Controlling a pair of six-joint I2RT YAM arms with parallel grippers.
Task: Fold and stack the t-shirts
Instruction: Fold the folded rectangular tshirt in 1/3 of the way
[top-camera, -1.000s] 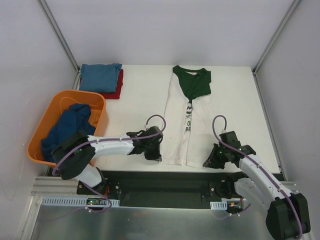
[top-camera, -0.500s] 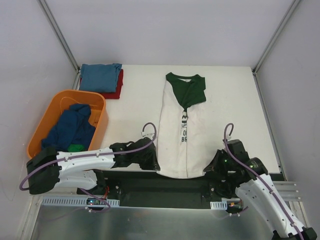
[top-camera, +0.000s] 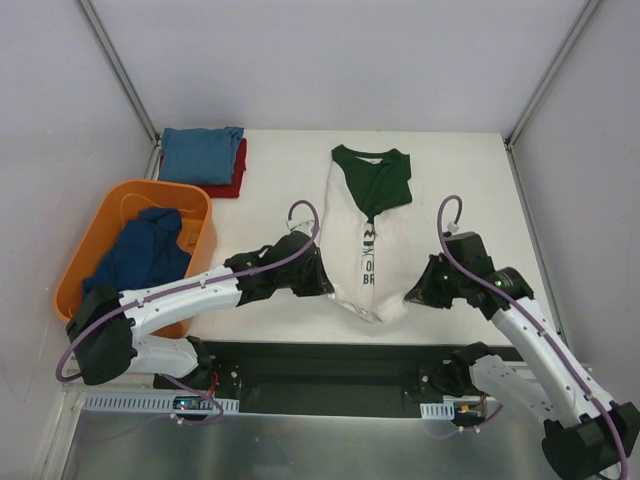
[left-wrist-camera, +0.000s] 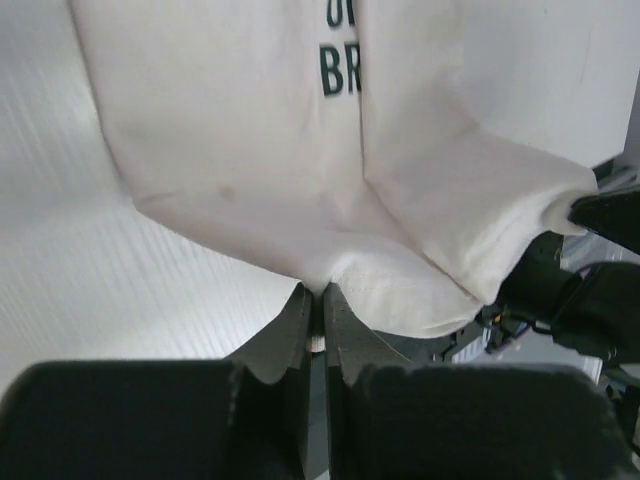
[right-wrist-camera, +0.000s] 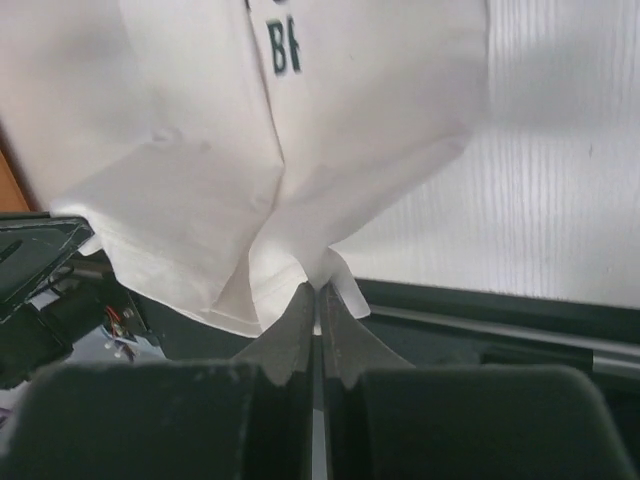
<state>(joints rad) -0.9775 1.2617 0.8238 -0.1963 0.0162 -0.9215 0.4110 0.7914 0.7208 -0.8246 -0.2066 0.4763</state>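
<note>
A cream t-shirt (top-camera: 372, 262) with dark green sleeves folded over its chest and black print lies lengthwise on the white table. Its bottom hem is lifted off the table and sags between my grippers. My left gripper (top-camera: 322, 284) is shut on the hem's left corner (left-wrist-camera: 322, 275). My right gripper (top-camera: 414, 293) is shut on the hem's right corner (right-wrist-camera: 325, 268). A folded blue t-shirt (top-camera: 202, 154) lies on a folded red t-shirt (top-camera: 236, 172) at the back left. A navy t-shirt (top-camera: 140, 257) lies crumpled in the orange basket (top-camera: 92, 244).
The orange basket stands at the table's left edge, beside my left arm. The table's near edge (top-camera: 300, 340) and the black base rail (top-camera: 330, 370) lie just below the lifted hem. Walls enclose the table on three sides.
Both grippers have risen and moved away from the near edge, carrying the hem up over the shirt's lower part. The hem hung over the table's edge before; now it sags above the table.
</note>
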